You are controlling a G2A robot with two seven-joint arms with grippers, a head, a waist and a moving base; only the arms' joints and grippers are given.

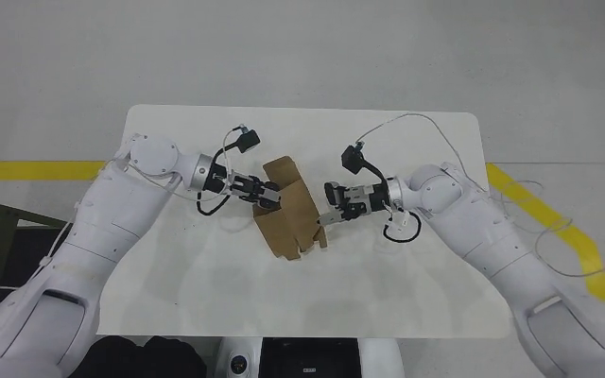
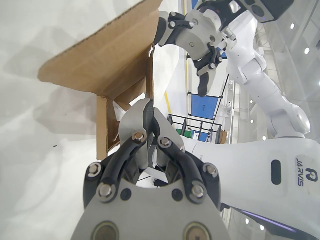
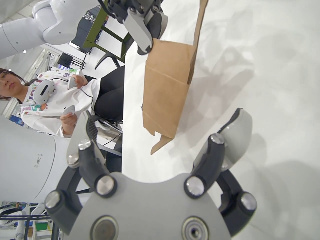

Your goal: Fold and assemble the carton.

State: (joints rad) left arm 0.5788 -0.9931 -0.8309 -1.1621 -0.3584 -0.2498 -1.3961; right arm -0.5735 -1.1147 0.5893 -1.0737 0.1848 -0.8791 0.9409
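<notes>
A brown carton (image 1: 288,213), partly unfolded with loose flaps, is held up above the middle of the white table (image 1: 189,283). My left gripper (image 1: 270,195) is at its left side. In the left wrist view the left gripper (image 2: 150,112) is shut on a thin edge of the carton (image 2: 112,58). My right gripper (image 1: 329,212) is at the carton's right side. The right gripper (image 3: 163,126) is open, and the near end of the carton (image 3: 165,86) lies just ahead of its fingers. From the left wrist view, one of the right gripper's fingers (image 2: 162,32) appears partly behind the far panel.
The table has bare white surface all round the carton, widest toward its front edge (image 1: 302,333). A thin cable (image 1: 416,118) arcs over the back right of the table. Yellow floor tape (image 1: 43,170) runs beside the table.
</notes>
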